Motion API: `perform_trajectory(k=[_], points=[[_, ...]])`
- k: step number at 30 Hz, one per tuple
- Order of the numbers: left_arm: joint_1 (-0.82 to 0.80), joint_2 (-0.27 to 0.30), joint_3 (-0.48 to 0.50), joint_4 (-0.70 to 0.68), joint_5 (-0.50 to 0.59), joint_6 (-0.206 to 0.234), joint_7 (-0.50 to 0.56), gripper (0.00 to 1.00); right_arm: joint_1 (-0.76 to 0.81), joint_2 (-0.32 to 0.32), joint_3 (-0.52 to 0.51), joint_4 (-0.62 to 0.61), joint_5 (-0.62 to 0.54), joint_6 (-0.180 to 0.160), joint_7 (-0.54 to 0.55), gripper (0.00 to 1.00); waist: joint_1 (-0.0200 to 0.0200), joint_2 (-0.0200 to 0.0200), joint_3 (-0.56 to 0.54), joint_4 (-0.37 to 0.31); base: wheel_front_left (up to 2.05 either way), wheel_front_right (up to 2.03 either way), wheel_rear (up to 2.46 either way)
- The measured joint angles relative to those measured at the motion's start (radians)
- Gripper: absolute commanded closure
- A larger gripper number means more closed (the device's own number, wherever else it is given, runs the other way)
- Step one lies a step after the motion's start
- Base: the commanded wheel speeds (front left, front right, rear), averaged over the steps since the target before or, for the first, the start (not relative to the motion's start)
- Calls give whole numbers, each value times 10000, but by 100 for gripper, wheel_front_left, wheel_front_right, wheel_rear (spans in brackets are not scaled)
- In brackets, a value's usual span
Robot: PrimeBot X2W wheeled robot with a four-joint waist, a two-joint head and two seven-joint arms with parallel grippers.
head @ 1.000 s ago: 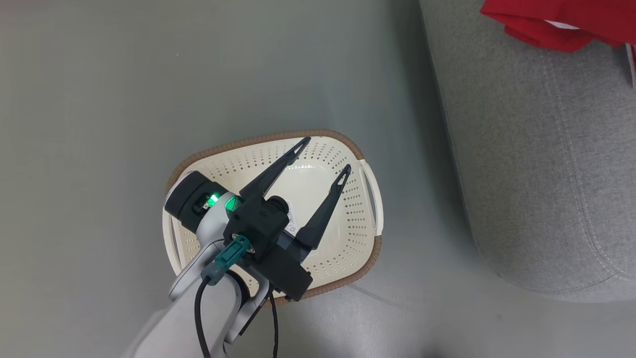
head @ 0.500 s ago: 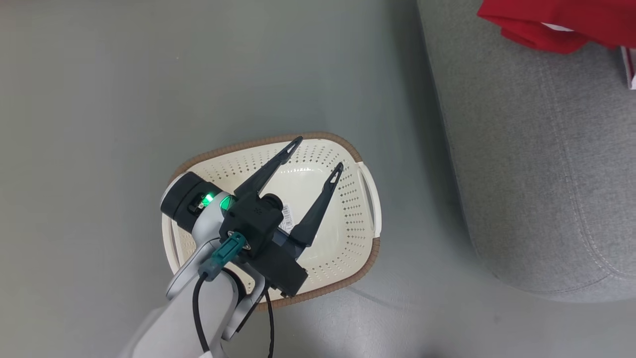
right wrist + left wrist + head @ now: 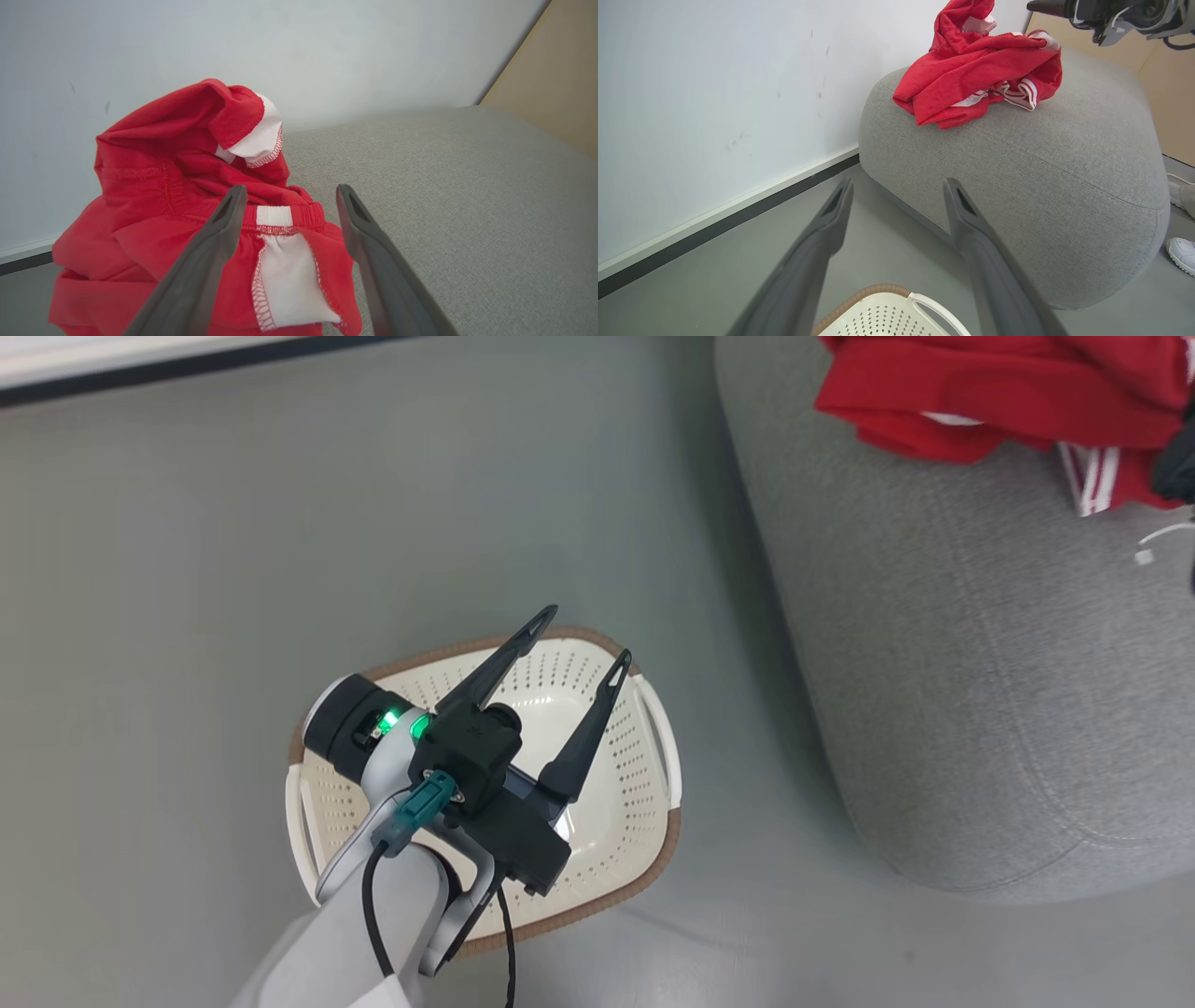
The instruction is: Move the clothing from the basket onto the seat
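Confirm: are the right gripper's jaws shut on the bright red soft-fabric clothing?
No: the right gripper has its jaws spread apart, with the clothing heaped on the grey fabric sofa beyond them.

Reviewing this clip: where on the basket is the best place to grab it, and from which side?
Probably the white loop handle on the basket side nearest the seat, approached from above: it stands off the brown rim, leaving a gap for one finger.

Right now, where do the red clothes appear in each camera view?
Head view: clothes at top right, on the sofa.
Left wrist view: clothes top centre, on the sofa.
Right wrist view: clothes left and centre, beyond the right end effector.
Shared landmark: the grey sofa.
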Motion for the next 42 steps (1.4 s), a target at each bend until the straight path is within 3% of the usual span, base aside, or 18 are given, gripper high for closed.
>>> perform_trajectory(k=[20, 30, 42], points=[[968, -313, 468, 1369, -786, 113, -901, 0, 960, 671, 685, 209, -389, 700, -244, 0, -1, -2, -2261, -176, 0, 0, 0], [2011, -117, 1298, 1628, -1294, 642, -1189, 0, 2153, 1515, 763, 142, -382, 959, -257, 0, -2, -3, -3536, 305, 0, 0, 0], [3454, 364, 2477, 1135, -1707, 1348, -1396, 0, 4429, 2449, 754, -1271, -263, 1124, -259, 0, -1, -2, -4686, 1296, 0, 0, 0]])
